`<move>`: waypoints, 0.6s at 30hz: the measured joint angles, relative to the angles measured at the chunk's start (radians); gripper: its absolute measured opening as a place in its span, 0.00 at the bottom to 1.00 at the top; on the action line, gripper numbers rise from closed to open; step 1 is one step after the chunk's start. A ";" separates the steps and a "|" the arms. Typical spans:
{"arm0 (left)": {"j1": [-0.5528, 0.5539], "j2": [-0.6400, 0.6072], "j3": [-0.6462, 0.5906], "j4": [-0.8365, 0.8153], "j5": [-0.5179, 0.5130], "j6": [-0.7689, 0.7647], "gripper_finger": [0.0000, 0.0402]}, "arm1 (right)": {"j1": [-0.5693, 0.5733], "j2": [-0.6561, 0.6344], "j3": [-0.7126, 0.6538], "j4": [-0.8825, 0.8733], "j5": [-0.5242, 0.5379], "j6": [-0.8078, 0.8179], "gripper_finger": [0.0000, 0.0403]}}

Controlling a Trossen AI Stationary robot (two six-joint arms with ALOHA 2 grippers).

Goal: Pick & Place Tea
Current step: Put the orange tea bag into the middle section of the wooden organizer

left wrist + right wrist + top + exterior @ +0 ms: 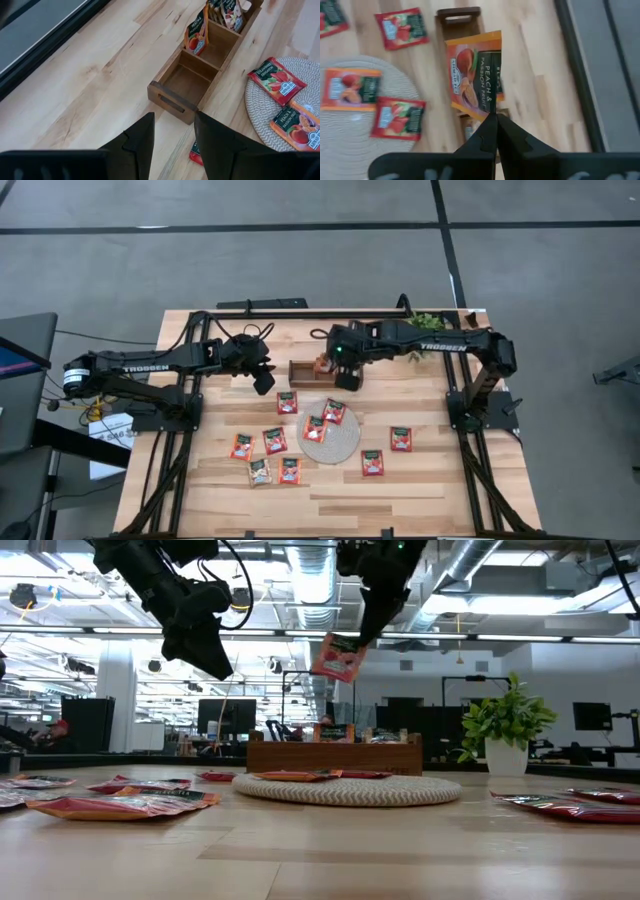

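My right gripper (345,378) is shut on an orange peach sachet (472,72), held in the air over the brown wooden tray (305,370); the low view shows this sachet (338,657) above the tray (335,754). My left gripper (172,135) is open and hovers by the tray's left end, facing its empty end compartment (187,82). The middle compartment holds an upright sachet (196,37). Several tea sachets lie flat on the table (275,440) (372,463), and two lie on the round mat (334,411) (314,429). My right gripper pinches the orange sachet between its two fingertips at one corner (482,111), coming from above and pointing down. The sachet hangs tilted below the fingers (362,625), lifted clear above the tray.
A round woven mat (335,445) sits in front of the tray. A small potted plant (428,323) stands at the far right of the table. The wood near the front edge (330,510) is bare. Arm bases stand at both table sides.
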 joint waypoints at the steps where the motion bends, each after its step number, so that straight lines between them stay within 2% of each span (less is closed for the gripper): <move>1: 0.000 0.000 0.000 0.000 0.000 0.000 0.33 | -0.005 0.000 0.000 0.001 0.005 -0.014 0.00; 11: 0.000 0.000 0.000 0.000 0.000 0.000 0.33 | -0.039 0.000 0.000 0.009 0.005 -0.072 0.00; 18: 0.000 0.000 0.000 0.000 0.000 0.000 0.33 | -0.027 0.091 0.006 0.054 0.008 -0.104 0.00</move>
